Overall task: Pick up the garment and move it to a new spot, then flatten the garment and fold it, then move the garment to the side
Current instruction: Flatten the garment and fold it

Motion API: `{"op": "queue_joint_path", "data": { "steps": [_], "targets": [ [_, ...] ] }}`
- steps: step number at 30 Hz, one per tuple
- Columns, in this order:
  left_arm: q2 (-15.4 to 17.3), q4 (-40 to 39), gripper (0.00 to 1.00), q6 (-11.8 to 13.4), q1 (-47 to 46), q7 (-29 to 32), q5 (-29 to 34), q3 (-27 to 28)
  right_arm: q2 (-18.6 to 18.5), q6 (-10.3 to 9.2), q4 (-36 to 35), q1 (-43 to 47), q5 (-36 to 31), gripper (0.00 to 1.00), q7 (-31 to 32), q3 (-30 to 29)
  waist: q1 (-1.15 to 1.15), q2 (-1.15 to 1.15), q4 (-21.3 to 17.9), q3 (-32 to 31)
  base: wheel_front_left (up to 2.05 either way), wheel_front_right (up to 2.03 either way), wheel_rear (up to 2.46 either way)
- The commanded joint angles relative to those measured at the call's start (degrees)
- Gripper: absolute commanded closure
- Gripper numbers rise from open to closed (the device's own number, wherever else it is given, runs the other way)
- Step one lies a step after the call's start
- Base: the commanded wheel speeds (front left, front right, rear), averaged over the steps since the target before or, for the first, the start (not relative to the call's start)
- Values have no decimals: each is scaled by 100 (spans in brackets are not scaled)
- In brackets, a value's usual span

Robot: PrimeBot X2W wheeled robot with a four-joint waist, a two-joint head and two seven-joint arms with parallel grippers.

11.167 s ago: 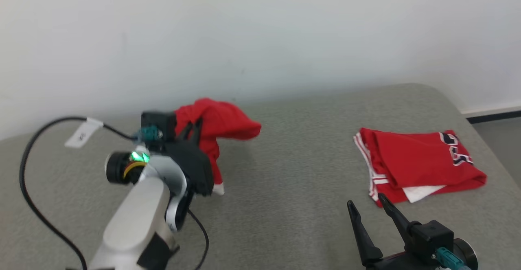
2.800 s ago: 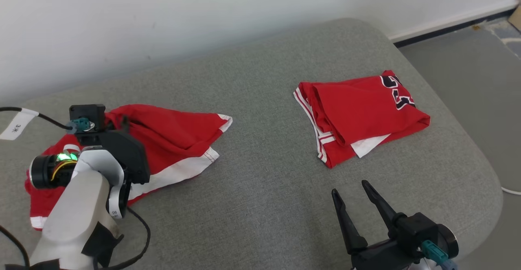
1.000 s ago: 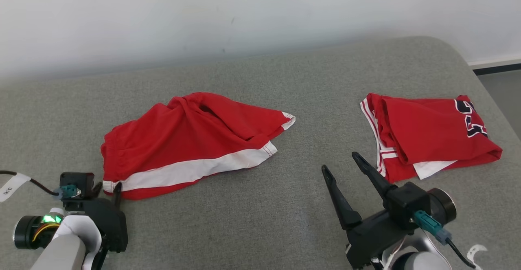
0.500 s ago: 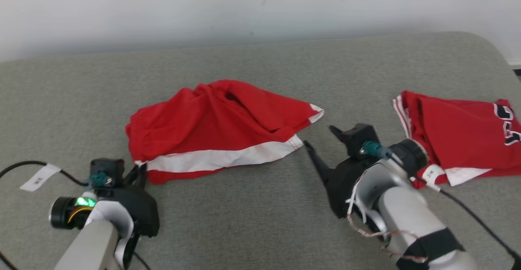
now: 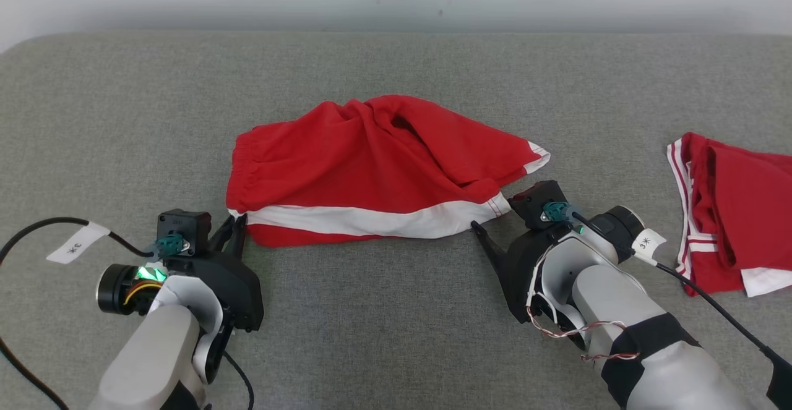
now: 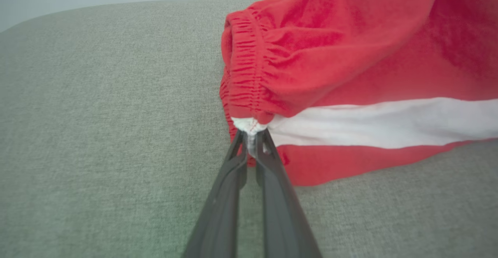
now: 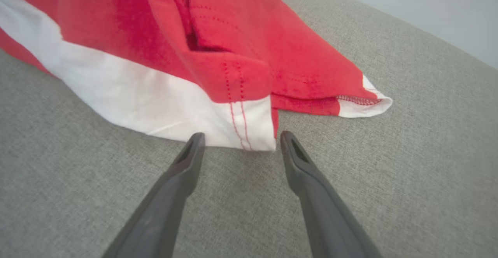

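1. Two grippers flank the red garment (image 5: 377,169), which lies crumpled (white stripe nearest) on the grey cushion (image 5: 396,323).
2. Left gripper (image 6: 251,143), at the garment's 8 o'clock, is pinched tight on its waistband corner.
3. Right gripper (image 7: 239,139), at 4 o'clock, is spread wide and empty, tips at the hem.

My right cable tag (image 5: 648,239), white, right of centre: reads "3" plus a star-like mark. My left cable tag (image 5: 77,243), lower left: similar mark, barely legible.
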Motion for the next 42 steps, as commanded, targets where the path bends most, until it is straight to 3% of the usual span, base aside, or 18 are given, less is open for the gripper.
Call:
{"op": "queue_joint_path", "data": {
  "steps": [1, 2, 3, 5, 6, 7, 14, 20, 25, 31, 37, 42],
  "targets": [
    [-16, 18, 100, 6, -78, -39, -25, -11, 5, -15, 74, -90, 76, 26, -67, 72, -1, -1, 6, 5, 0, 0, 0],
    [-16, 28, 100, 2, -85, -42, -26, -18, 15, -15, 123, -116, 109, 51, -91, 141, -1, -1, 7, 4, 0, 0, 0],
    [-16, 28, 100, 2, -85, -42, -26, -18, 15, -15, 123, -116, 109, 51, -91, 141, -1, -1, 7, 4, 0, 0, 0],
    [-15, 44, 100, -9, -110, -68, -30, -32, 4, -15, 205, -220, 156, 62, -184, 236, -1, -1, 5, 3, 0, 0, 0],
    [-12, 54, 100, -14, -123, -82, -29, -41, -4, -15, 242, -262, 170, 75, -227, 277, -1, -1, 2, 1, 0, 0, 0],
    [-13, 61, 100, -19, -134, -88, -27, -50, -10, -15, 262, -297, 175, 100, -304, 320, -1, -1, -2, -7, 0, 0, 0],
    [-55, -107, 100, -84, -178, -311, -200, 66, -122, -15, 269, -447, 381, 100, -728, 291, -1, -1, -66, -112, 0, 0, 0],
    [-54, -726, 100, -134, -433, -372, -548, 359, -278, -15, -313, -686, 799, 100, -785, 83, -1, -1, -214, -33, 0, 0, 0],
    [-57, -1392, 100, 21, -491, -182, -587, 395, -596, -15, -950, -700, 926, 100, -489, -17, -1, -1, -322, -6, 0, 0, 0],
    [-50, -2028, 100, 351, 213, -55, -665, 383, -913, -15, -1406, 52, 957, 100, 98, -3, -1, -1, -371, 7, 0, 0, 0],
    [42, -2435, 100, 540, 951, -107, -818, 465, -900, -15, -1804, 727, 970, 100, 228, -374, -1, -1, -353, 40, 0, 0, 0],
    [162, -2660, 100, 524, 418, -96, -841, 651, -693, -15, -2136, 270, 1108, 100, 278, -646, -1, -1, -410, 194, 0, 0, 0]
  ]
}}
